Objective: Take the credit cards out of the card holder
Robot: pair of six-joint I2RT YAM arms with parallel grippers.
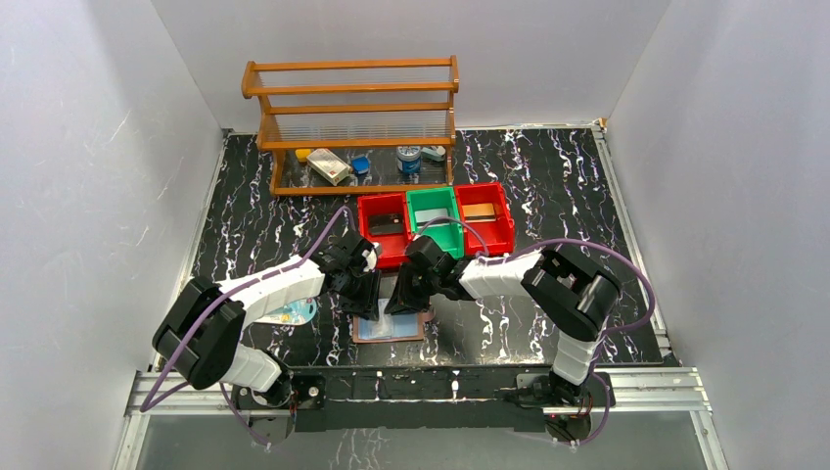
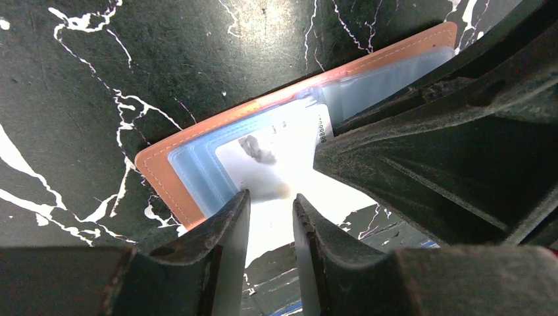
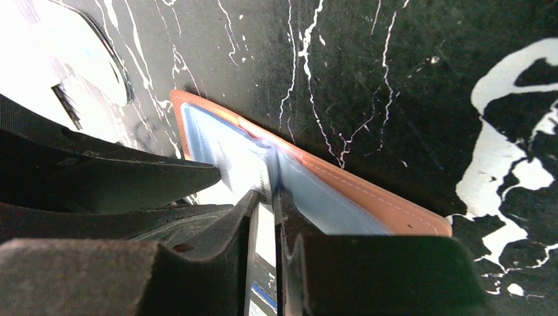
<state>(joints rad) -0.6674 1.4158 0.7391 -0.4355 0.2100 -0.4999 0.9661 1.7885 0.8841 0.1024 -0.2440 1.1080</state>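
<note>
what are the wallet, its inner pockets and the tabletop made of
Wallet: leather or faux leather, matte reddish-brown, stitched edge. Pockets: soft clear plastic, bluish, glossy. Tabletop: black with white marble-like veins, slight sheen; stone or printed laminate, cannot tell.

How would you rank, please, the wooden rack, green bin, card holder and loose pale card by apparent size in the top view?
1. wooden rack
2. green bin and card holder: alike, and the holder is partly hidden, so unranked.
3. loose pale card, also partly hidden.
</note>
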